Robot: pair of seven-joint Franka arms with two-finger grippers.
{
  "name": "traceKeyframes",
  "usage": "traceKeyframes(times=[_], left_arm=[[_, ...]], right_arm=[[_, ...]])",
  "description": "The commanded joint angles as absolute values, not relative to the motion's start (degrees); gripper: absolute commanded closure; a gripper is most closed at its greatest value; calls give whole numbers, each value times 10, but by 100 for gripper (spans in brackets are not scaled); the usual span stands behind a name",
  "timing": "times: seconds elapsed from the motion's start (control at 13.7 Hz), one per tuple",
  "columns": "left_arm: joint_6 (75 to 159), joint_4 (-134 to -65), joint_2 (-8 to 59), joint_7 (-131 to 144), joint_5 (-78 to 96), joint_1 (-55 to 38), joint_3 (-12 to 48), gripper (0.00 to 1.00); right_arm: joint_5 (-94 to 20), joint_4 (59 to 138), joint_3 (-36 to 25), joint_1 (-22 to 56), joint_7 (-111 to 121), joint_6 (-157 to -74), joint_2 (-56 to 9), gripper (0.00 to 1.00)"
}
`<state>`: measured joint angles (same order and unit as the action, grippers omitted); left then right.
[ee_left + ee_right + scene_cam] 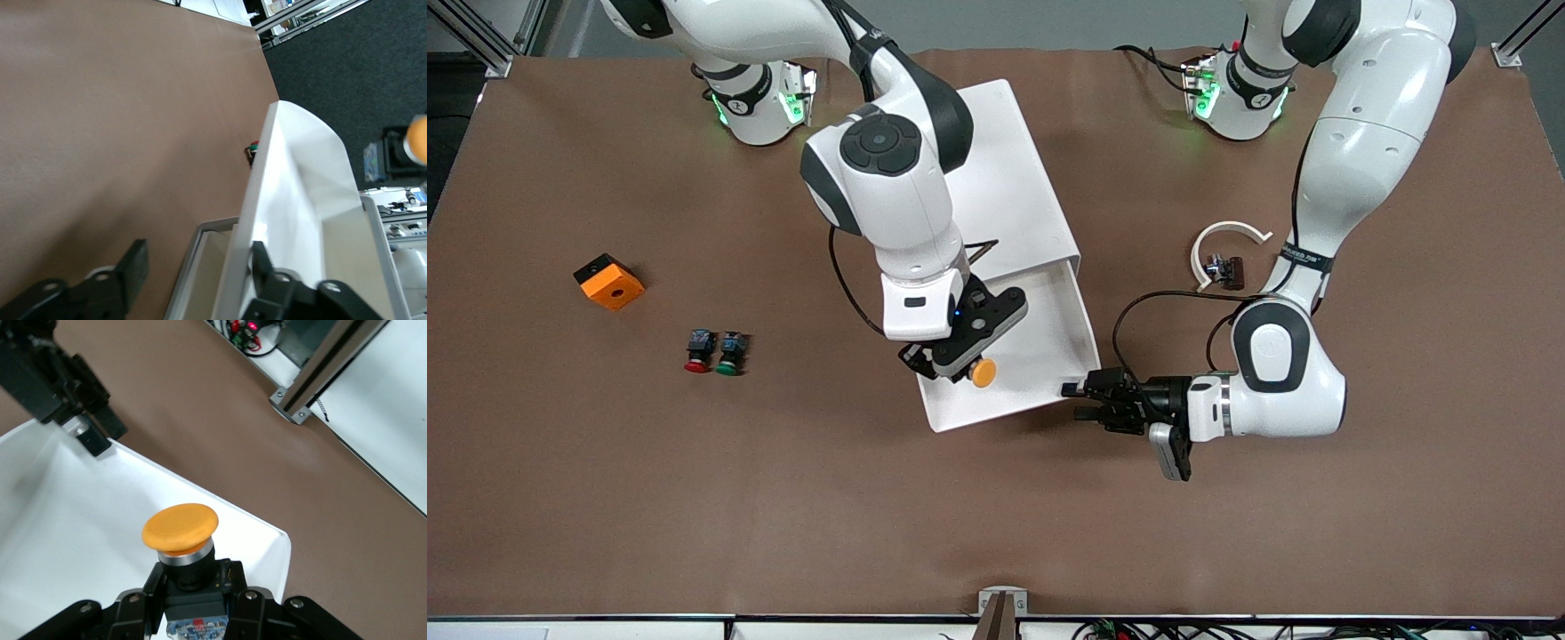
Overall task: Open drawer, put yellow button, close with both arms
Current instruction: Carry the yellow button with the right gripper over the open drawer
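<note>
White top drawer [1040,356] pulled out, open. Yellow button [983,372], orange-yellow cap on dark body, held upright in right gripper [951,364] over drawer's front end.

Brown matte worktop [560,498], even overhead light, soft shadows. Aluminium frame posts [480,40] at the corners. Dark speckled carpet floor [373,73] past the edge.

The right arm [889,196] covers part of the cabinet [1014,178] top and the drawer [1040,356] floor. The cabinet's lower part is mostly hidden beneath. The red button [698,349] and green button [731,352] are too small for detail. The yellow button [419,139] is cut off and blurred in the left wrist view.
</note>
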<state>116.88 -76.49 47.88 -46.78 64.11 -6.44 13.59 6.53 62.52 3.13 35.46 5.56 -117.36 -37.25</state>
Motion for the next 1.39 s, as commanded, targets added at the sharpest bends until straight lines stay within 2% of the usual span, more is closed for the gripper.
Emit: traceKeyframes(times=[0.0,0.15,0.58,1.02,1.31], left_arm=[[1179,-752,470,-444,627,-69,127,0],[1179,-751,458,-401,605,-68,127,0],[1179,-745,449,-370,513,-52,126,0],[1179,-745,425,-355,448,-28,125,0],[1179,-746,371,-138,319,-34,121,0]], right_arm=[[29,602,43,334,129,-1160,-387,100],[-25,607,41,327,210,-1158,-388,100],[-32,611,41,328,223,-1101,-409,100],[-31,611,41,353,221,-1103,-420,100],[-29,611,40,358,221,-1104,-424,100]])
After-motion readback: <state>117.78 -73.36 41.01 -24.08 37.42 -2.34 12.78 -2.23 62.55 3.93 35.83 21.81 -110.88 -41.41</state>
